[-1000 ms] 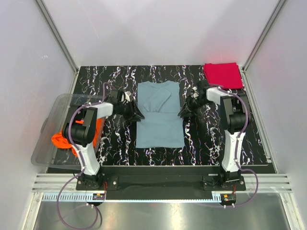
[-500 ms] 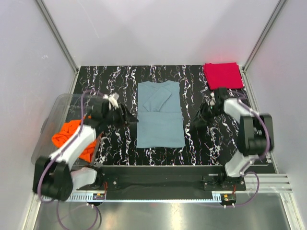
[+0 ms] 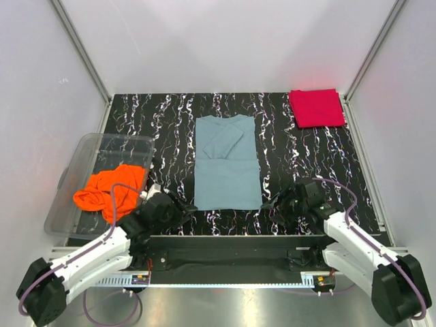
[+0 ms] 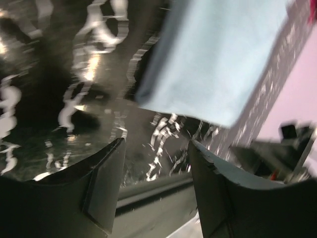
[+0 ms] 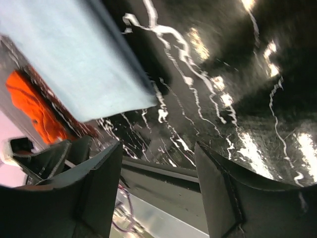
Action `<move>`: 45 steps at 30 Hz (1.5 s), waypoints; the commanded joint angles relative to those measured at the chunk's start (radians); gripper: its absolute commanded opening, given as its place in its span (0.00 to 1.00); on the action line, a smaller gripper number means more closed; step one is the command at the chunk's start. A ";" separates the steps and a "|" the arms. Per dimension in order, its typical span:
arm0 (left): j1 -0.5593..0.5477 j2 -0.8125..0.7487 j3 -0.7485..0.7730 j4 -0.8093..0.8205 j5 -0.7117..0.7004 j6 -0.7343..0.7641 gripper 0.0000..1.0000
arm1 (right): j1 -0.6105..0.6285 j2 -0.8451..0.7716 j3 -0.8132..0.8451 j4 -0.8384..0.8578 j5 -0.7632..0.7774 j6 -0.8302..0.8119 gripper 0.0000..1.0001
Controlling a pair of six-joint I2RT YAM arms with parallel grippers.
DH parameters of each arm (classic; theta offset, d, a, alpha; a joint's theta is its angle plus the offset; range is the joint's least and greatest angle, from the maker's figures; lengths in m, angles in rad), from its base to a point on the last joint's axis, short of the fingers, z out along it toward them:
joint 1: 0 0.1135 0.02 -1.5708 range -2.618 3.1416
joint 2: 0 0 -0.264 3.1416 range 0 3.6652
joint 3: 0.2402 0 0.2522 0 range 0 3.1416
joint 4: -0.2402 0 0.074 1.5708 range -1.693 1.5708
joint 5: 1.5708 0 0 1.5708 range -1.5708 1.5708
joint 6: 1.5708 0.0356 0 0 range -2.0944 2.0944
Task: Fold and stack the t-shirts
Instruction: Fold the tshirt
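Nearest the bases, the left gripper point(image 3: 181, 204) is held low over the black marbled table point(image 3: 306, 157), just beside the near left corner of the grey-blue t-shirt point(image 3: 227, 167). Its jaws are parted and nothing is gripped between them (in the left wrist view only tabletop is seen in the gap). The right gripper point(image 3: 275, 204) is placed likewise by the near right corner, jaws spread, nothing held, clear of the cloth.

The grey-blue t-shirt is laid flat in the middle of the table as a narrow rectangle with its sleeves turned in. Its long axis runs near to far, with the hem toward the arms and the collar at the far end. One sleeve is folded aslant across the chest.

To the left, the orange t-shirt point(image 3: 109, 191) is heaped in a crumple in the clear plastic bin point(image 3: 88, 146); no direction can be read from it. At the far right corner the red t-shirt point(image 3: 315, 107) is folded into a neat, flat square.
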 commanded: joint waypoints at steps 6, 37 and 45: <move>-0.110 0.074 -0.112 0.187 -0.260 -0.384 0.60 | 0.133 -0.056 -0.129 0.177 0.263 0.361 0.65; -0.181 0.264 -0.129 0.121 -0.252 -0.572 0.54 | 0.259 0.234 -0.130 0.224 0.424 0.526 0.48; -0.179 0.328 -0.134 0.135 -0.266 -0.620 0.49 | 0.261 0.260 -0.112 0.225 0.428 0.534 0.42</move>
